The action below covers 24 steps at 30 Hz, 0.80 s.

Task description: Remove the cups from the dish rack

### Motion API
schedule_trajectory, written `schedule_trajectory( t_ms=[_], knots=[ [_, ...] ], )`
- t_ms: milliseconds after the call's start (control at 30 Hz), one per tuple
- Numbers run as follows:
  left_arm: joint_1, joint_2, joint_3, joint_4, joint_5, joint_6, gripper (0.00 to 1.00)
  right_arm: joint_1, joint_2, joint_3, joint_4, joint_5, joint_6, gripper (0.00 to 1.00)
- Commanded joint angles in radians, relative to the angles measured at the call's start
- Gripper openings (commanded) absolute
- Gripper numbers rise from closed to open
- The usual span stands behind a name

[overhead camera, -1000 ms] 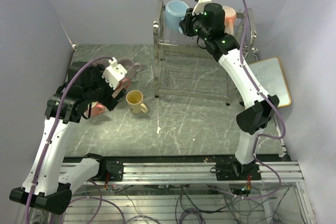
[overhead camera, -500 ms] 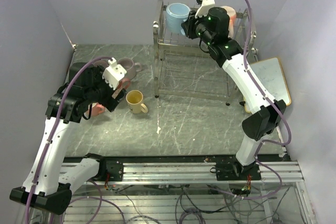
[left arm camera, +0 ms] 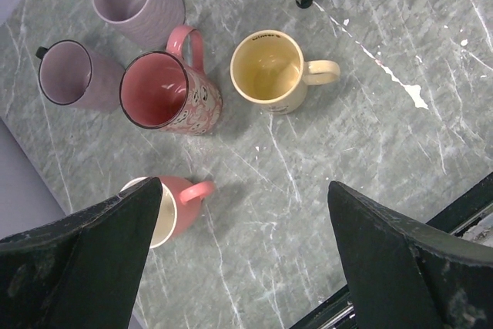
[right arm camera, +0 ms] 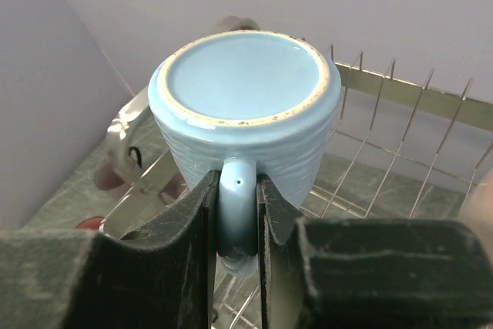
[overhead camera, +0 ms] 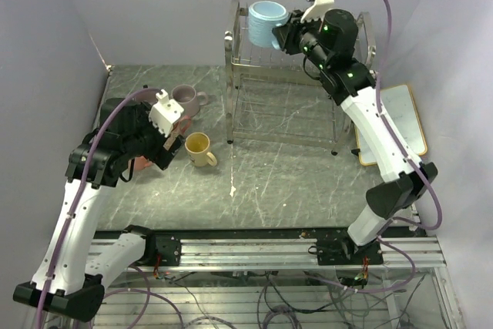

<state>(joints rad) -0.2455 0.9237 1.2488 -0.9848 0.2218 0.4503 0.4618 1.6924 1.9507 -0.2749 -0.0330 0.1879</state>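
Even soft lighting, faint shadows, sharp

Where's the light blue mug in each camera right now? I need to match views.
Top external: light blue mug at top centre, over the dish rack's left side, in the right gripper.
Left wrist: not in it.
Right wrist: mug at centre, base toward camera, handle between the fingers.
Shared landmark: the dish rack's wires, behind the mug in the right wrist view.
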Motion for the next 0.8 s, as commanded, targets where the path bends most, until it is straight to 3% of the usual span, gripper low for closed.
schedule_trajectory(
  t_ms=[0,767],
  knots=[
    [0.008,-0.041,-0.003,0.034,0.017,-0.022,1.00,-0.002,-0.135,-0.034,0.145,-0.050,0.067,0.00],
    [0.008,-0.131,-0.058,0.203,0.075,0.052,1.00,0.000,-0.498,-0.493,0.318,-0.238,0.375,0.00]
  ],
)
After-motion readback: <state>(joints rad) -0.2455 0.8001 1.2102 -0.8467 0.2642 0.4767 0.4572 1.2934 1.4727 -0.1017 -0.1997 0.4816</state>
